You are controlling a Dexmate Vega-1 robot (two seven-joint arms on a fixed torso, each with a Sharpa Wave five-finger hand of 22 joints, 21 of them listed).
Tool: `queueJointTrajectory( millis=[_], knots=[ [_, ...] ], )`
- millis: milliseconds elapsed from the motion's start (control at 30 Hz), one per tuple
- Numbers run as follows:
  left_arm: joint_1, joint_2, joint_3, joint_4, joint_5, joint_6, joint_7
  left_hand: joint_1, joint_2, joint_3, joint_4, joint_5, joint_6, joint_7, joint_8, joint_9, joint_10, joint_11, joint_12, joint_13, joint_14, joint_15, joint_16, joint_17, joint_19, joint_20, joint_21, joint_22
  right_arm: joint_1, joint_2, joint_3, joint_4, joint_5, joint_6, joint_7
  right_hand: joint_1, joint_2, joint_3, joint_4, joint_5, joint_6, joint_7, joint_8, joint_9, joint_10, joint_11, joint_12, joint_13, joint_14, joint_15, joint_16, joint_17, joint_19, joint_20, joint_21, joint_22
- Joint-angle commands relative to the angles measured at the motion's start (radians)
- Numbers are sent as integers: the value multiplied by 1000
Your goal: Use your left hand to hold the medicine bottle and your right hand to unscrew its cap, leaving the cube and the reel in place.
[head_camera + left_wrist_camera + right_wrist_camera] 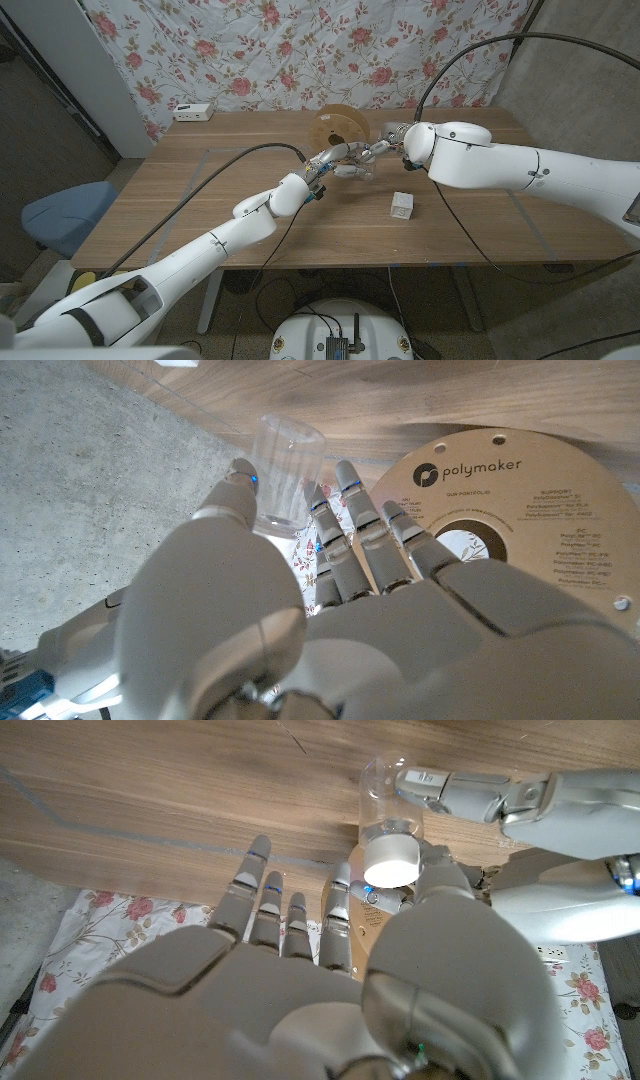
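The clear medicine bottle (362, 173) is upright between my two hands, in front of the reel. My left hand (335, 165) grips its clear body (285, 470) between thumb and fingertips (450, 790). From above, my right hand (385, 150) reaches down to the white cap (392, 863) but does not grip it. The bottle's base is clear of the table. The tan cardboard reel (345, 126) stands on edge just behind the hands, its label showing close by (520, 500). The small white cube (402, 206) sits on the table nearer me, to the right.
A white box (193, 112) lies at the table's back left corner. A black cable (230, 165) crosses the table beside my left arm; another (470, 45) arcs over my right arm. A blue chair (60, 215) stands left of the table.
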State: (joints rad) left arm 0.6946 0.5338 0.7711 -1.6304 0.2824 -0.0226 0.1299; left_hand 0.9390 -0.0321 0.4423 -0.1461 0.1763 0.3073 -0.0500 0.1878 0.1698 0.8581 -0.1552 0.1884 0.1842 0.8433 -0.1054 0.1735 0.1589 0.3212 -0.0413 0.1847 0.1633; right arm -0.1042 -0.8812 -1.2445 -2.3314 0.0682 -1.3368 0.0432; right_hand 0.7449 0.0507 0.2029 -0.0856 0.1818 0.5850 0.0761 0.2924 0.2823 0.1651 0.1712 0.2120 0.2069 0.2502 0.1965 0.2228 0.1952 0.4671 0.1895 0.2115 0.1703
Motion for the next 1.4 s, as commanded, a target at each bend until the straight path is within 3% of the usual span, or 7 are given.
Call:
queueJointTrajectory(
  millis=[33,667,933,1400],
  knots=[
    [9,4,-2,-17,3,11,2,4,10,8,-1,3,1,-5,-2,5,9,1,6,3,10,-98,-2,1,-8,-94,0,3,-9,4,0,-6,-3,-9,-22,13,8,6,-12,5,33,-4,17,8,14,2,10,2,14,-1,0,0,14,-7,-4,4],
    [17,13,-8,-19,-2,2,0,1,10,10,1,3,1,-5,-2,5,7,-1,5,3,11,-96,-2,1,-8,-94,0,3,-22,17,-10,-20,-10,-39,-89,48,14,21,-48,6,121,-36,73,31,68,-17,15,2,50,-35,7,2,37,-38,-3,4],
    [19,14,-9,-18,-5,-3,0,1,9,12,0,3,1,-5,-2,5,6,-2,5,3,9,-98,-2,0,-8,-94,1,3,-29,18,-10,-22,-9,-36,-109,65,12,26,-62,7,180,-55,113,45,92,-28,15,2,64,-50,11,5,49,-48,-2,4],
    [17,10,-6,-14,-5,-4,-1,-1,8,13,1,3,1,-5,-2,5,6,6,5,3,10,-96,-2,0,-8,-94,1,3,-41,11,-15,-28,-27,-21,-134,84,11,31,-72,8,230,-78,157,65,123,-48,16,2,86,-73,19,9,67,-69,-1,4]
  ],
)
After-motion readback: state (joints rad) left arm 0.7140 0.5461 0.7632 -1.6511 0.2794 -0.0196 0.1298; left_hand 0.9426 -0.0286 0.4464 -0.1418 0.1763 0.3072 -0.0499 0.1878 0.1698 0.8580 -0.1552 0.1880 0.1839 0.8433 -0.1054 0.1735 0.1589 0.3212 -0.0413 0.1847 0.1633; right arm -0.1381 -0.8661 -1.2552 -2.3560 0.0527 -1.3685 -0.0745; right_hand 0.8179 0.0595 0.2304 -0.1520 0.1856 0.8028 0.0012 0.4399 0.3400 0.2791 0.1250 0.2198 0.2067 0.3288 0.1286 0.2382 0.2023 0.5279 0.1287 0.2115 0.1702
